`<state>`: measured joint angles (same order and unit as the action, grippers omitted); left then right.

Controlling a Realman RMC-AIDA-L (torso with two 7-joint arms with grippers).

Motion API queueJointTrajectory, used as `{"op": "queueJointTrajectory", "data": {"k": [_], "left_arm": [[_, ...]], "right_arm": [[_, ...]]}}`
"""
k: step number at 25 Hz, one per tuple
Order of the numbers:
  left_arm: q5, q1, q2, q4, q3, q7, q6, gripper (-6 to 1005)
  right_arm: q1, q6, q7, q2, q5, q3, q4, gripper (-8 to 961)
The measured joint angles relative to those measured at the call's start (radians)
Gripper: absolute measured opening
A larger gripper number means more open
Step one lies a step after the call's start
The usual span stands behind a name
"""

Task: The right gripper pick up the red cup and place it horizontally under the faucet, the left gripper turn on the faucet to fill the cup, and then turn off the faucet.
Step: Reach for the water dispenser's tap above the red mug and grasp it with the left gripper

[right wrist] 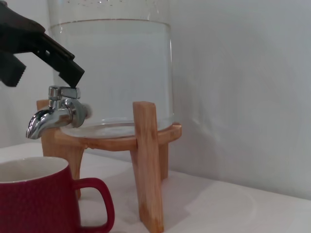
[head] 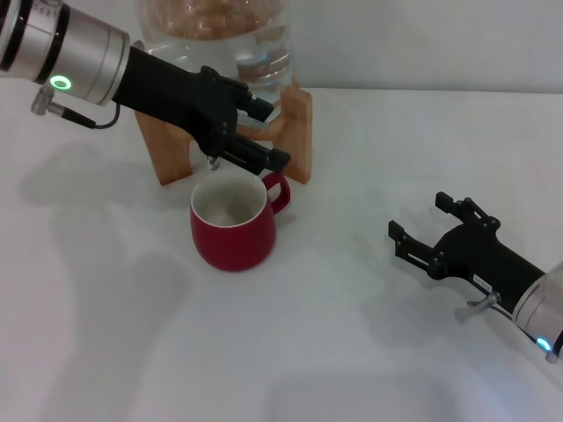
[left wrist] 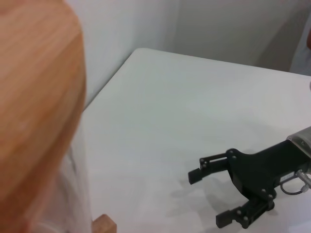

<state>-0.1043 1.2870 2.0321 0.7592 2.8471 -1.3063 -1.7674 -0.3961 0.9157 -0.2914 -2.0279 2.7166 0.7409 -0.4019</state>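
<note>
Now the left gripper (head: 255, 132), a black claw on a silver wrist with a green light, reaches in from the robot's left and sits at the chrome faucet (right wrist: 56, 109) of a glass water dispenser (right wrist: 114, 73) on a wooden stand (right wrist: 146, 165). From the right wrist view, one toothed finger (right wrist: 60, 63) rests just above the faucet's short lever, touching or nearly so; the jaws look spread, holding nothing. The spout points down at the front of the stand.

Directly below stands the red cup (head: 233, 220), upright on the white table (head: 369, 352), white inside showing, its loop handle turned toward the stand. The spout hangs over the cup's mouth, with a clear gap between them. No water stream is visible.

The right gripper (head: 435, 230), a black claw with a blue light, rests well apart on the robot's right, fingers spread and empty. So the left arm is plainly nearer the lever, and the lever lies just under its upper finger.
</note>
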Motion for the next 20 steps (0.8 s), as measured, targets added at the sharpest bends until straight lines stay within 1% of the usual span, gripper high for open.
{"op": "queueJointTrajectory", "data": {"k": [7, 13, 20], "left_arm": [[0.048, 0.000, 0.000, -0.003, 0.000, 0.022, 0.007, 874], [0.042, 0.001, 0.005, 0.000, 0.000, 0.021, 0.022, 874], [0.036, 0.000, 0.006, -0.004, 0.000, 0.016, 0.043, 874]], "right_arm": [[0.000, 0.000, 0.000, 0.000, 0.000, 0.000, -0.002, 875], [0.002, 0.004, 0.000, 0.000, 0.000, 0.000, -0.003, 875], [0.006, 0.013, 0.000, 0.000, 0.000, 0.000, -0.001, 875]]}}
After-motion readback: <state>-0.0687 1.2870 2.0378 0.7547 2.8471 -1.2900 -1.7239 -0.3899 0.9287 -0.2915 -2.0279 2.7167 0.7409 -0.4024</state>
